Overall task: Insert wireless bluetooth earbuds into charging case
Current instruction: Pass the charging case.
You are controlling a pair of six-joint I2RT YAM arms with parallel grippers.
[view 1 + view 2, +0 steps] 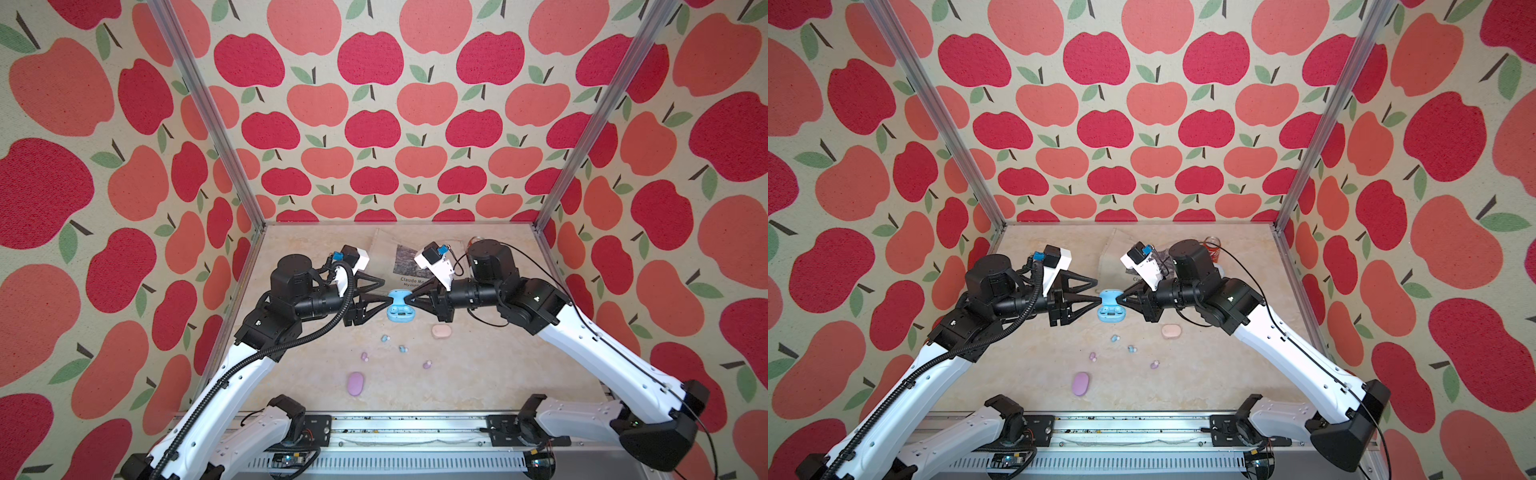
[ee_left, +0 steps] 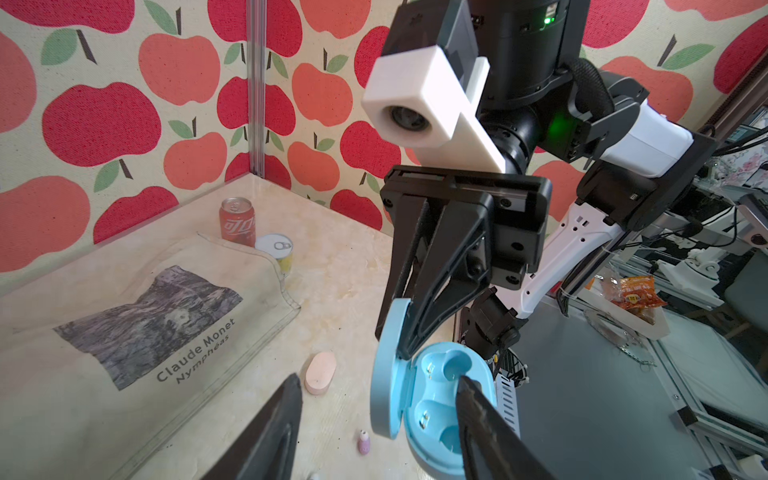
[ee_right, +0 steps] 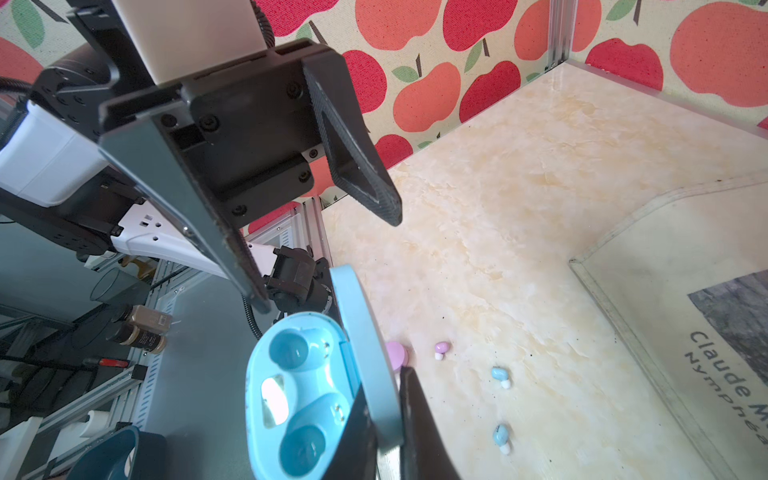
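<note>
At bench (image 1: 478, 365) centre: blue case (image 1: 398, 311) open, right gripper (image 1: 411, 296) clamped on its lid, likely exposing wells; left gripper (image 1: 385, 290) half-spread, empty, finger by base. Loose earbuds (image 1: 384, 338) nearer front edge.

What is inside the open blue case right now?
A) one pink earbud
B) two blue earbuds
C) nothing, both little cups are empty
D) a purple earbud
C: in the right wrist view both cups of the blue case are bare, and the blue earbuds lie out on the table.
</note>
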